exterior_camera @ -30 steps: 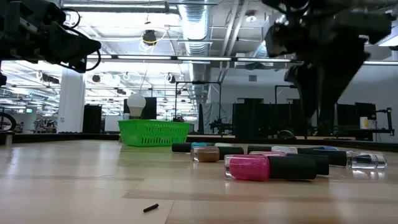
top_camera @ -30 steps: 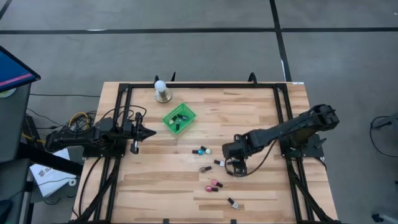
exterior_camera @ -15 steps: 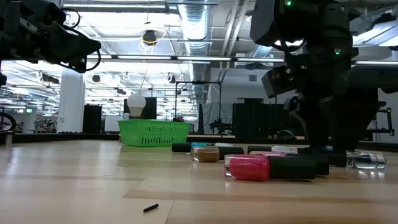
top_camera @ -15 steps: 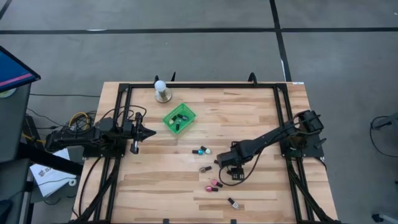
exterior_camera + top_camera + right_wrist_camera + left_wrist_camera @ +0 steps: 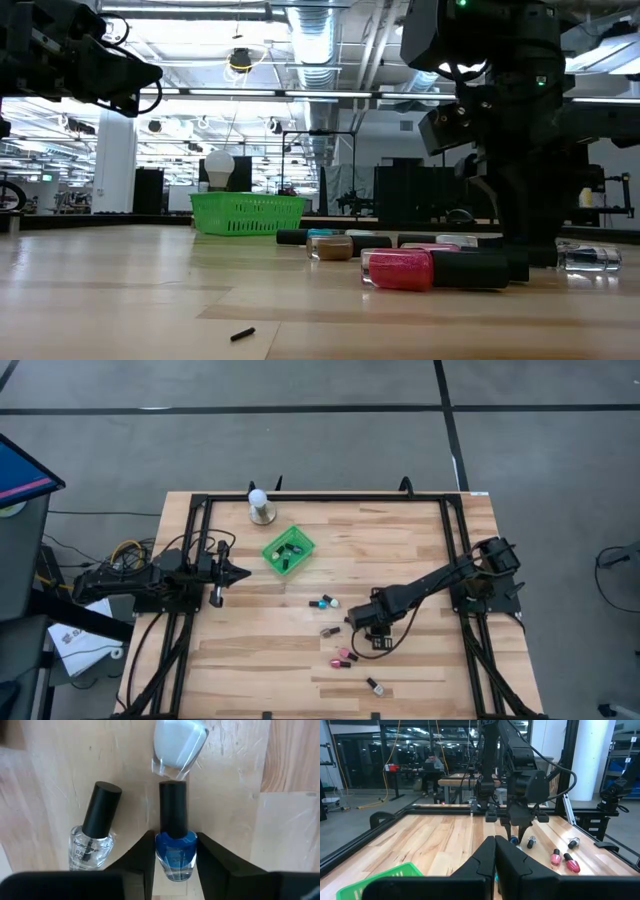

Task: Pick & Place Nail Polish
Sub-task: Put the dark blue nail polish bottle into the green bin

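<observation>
A blue nail polish bottle point(image 5: 175, 845) with a black cap lies on the wooden table, right of centre, between the fingers of my right gripper point(image 5: 356, 622). A clear bottle point(image 5: 95, 837) and a pale one point(image 5: 179, 742) lie close beside it. More bottles lie loose: a teal one point(image 5: 322, 603), a brownish one point(image 5: 328, 631), pink ones point(image 5: 345, 657) and one near the front point(image 5: 375, 686). The green mesh basket point(image 5: 288, 550) holds several bottles. My left gripper point(image 5: 243, 572) waits shut above the table's left side. My right gripper pinches the blue bottle by the two sides of its glass body point(image 5: 161, 851), one finger point(image 5: 142, 857) on each side. The fingers come from above, pointing down, and stand across the bottle. The bottle lies flat on the table, its cap point(image 5: 173, 810) pointing toward the pale bottle.
A white ball on a round base point(image 5: 260, 506) stands at the far edge, behind the basket. A black frame rail point(image 5: 320, 498) runs round the table. A small dark scrap point(image 5: 241, 334) lies near the front. Bare wood stretches between the basket and my right arm.
My right gripper has come down to the table top and a little toward the table's left edge, ending over the blue bottle; the arm has stretched out lower. The bottles have stayed where they were.
</observation>
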